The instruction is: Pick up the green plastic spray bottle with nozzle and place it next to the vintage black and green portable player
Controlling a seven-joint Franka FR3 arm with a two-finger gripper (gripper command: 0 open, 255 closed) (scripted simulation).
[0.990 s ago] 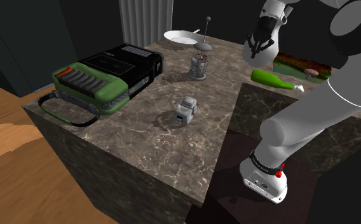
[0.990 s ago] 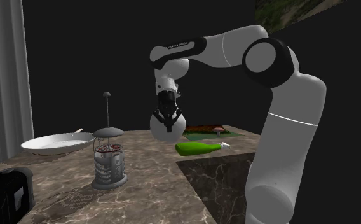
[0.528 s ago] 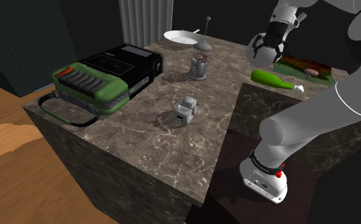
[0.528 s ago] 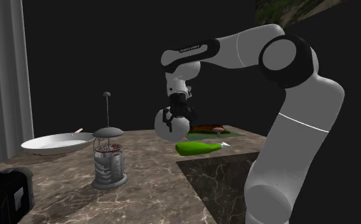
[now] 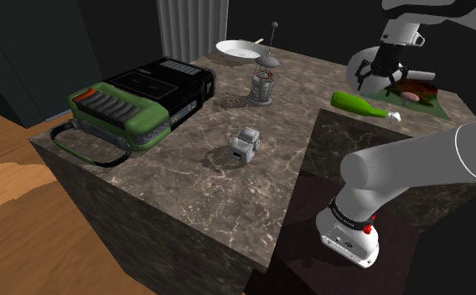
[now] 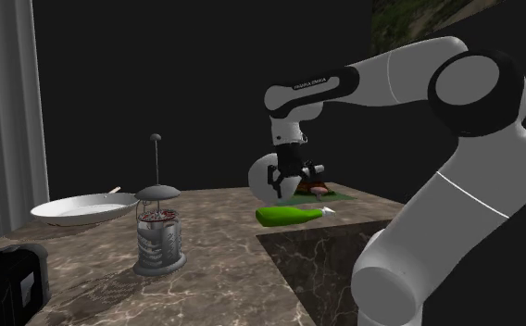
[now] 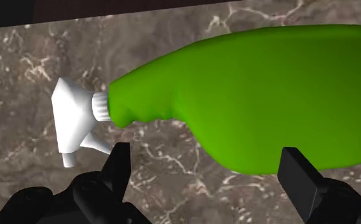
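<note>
Since the green spray bottle (image 5: 358,104) lies on its side on the marble desk (image 5: 186,193), the hold must be taken from above, across its width. It rests near the desk's far corner at the shoulder view's right, its white nozzle (image 5: 393,116) pointing to the right, along the desk's edge. It lies well apart from the black and green player (image 5: 140,100) at the opposite end.

The tool (image 5: 375,74) hangs above the bottle with its fingers spread wide, gripping nothing. In the wrist view the tool (image 7: 208,159) straddles the sloping shoulder of the bottle (image 7: 268,95), and neither finger touches it.

Assessment of handling:
- The body looks like smooth, glossy plastic, so it is probably light, and slippery under the pads.
- Whether it holds liquid cannot be told.
- A thin wall may yield if squeezed hard.
- The nozzle (image 7: 74,121) and its ribbed collar look like the weakest parts and are unsuitable for gripping.

Recommended hold: across the shoulder, where the body narrows toward the neck. The widest part may exceed the opening. A hold near the neck leaves the heavier end hanging, so the bottle may swing.

A French press (image 5: 263,84) and a small grey object (image 5: 245,147) stand between the bottle and the player.
</note>
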